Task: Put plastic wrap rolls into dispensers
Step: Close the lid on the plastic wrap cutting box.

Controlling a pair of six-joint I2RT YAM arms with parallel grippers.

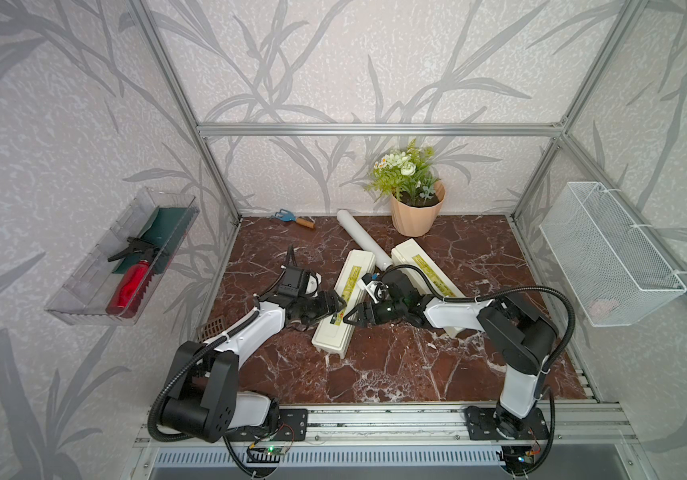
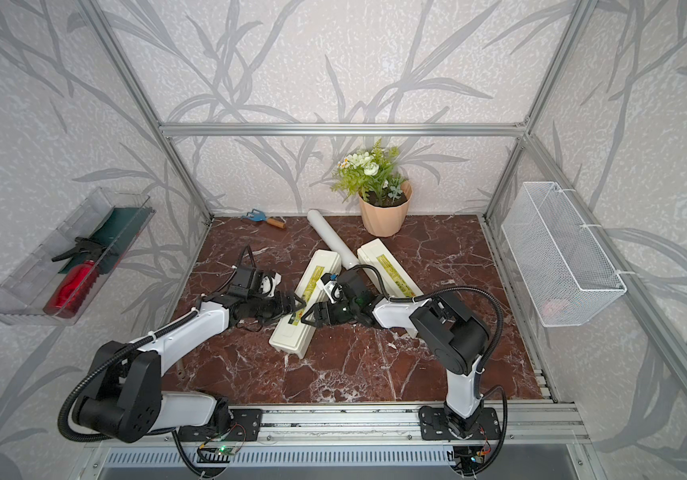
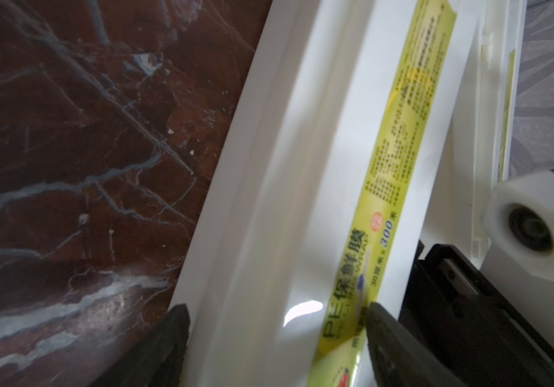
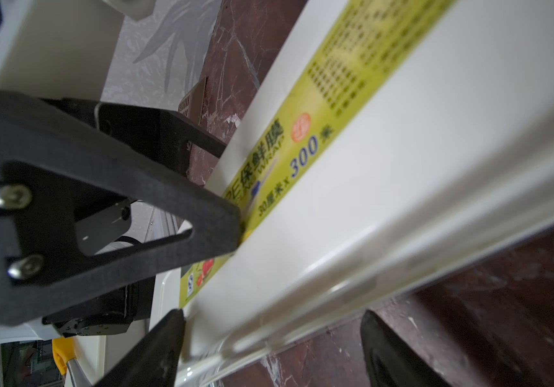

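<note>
Both spread open, left end effector (image 1: pixel 338 305) and right end effector (image 1: pixel 351 318) straddle the closed dispenser (image 1: pixel 329 338); best pry its lid evenly.

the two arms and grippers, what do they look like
The left arm and right arm have glossy white link shells and black joint housings; a ribbed black cable hose loops along each. The left gripper and right gripper are matte black, with tapering fingers.

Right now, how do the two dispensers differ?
The left dispenser has the left gripper and right gripper, both open, at its label; the right dispenser has neither and sits partly hidden by the right arm. They slant opposite ways, forming a V. Both are closed, labels up.
</note>
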